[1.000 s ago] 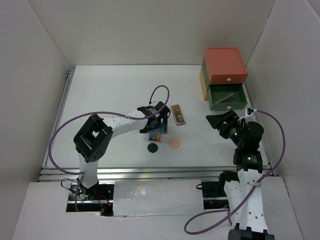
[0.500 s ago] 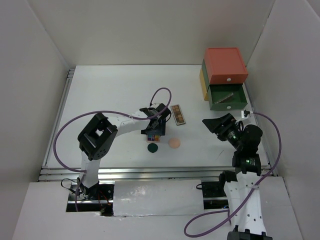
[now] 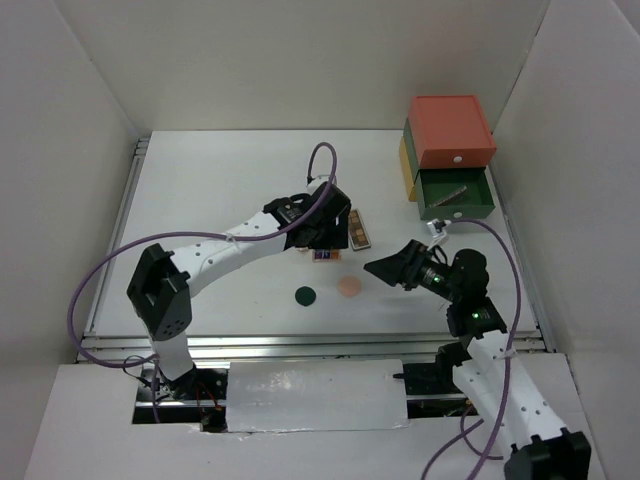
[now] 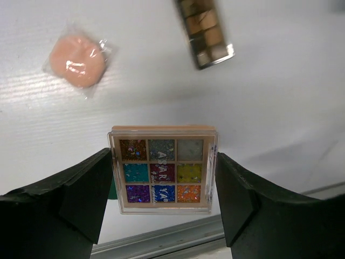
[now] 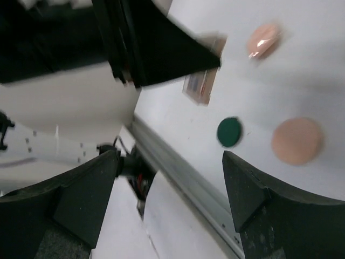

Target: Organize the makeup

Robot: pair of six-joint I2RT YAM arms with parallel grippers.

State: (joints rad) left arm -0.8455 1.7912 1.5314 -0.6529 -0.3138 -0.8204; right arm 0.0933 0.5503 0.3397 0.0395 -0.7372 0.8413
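My left gripper (image 3: 322, 240) is shut on the square multicolour palette (image 3: 325, 254) and holds it above the table. In the left wrist view the palette (image 4: 161, 145) sits squarely in the gripper (image 4: 163, 178). A long brownish palette (image 3: 356, 228) lies just right of it. A dark-green compact (image 3: 306, 296) and a peach compact (image 3: 348, 286) lie nearer the front. A wrapped pink-peach compact (image 4: 77, 63) lies under the left arm, hidden in the top view. My right gripper (image 3: 378, 268) is open and empty, right of the peach compact (image 5: 297, 141).
The stacked drawer box (image 3: 452, 128) stands at the back right. Its green drawer (image 3: 455, 195) is pulled open with a long thin item inside. White walls enclose the table. A metal rail (image 3: 300, 345) runs along the front edge.
My left gripper has lifted the multicolour palette and carried it right and back. My right gripper has swung left toward the table's middle, near the peach compact.
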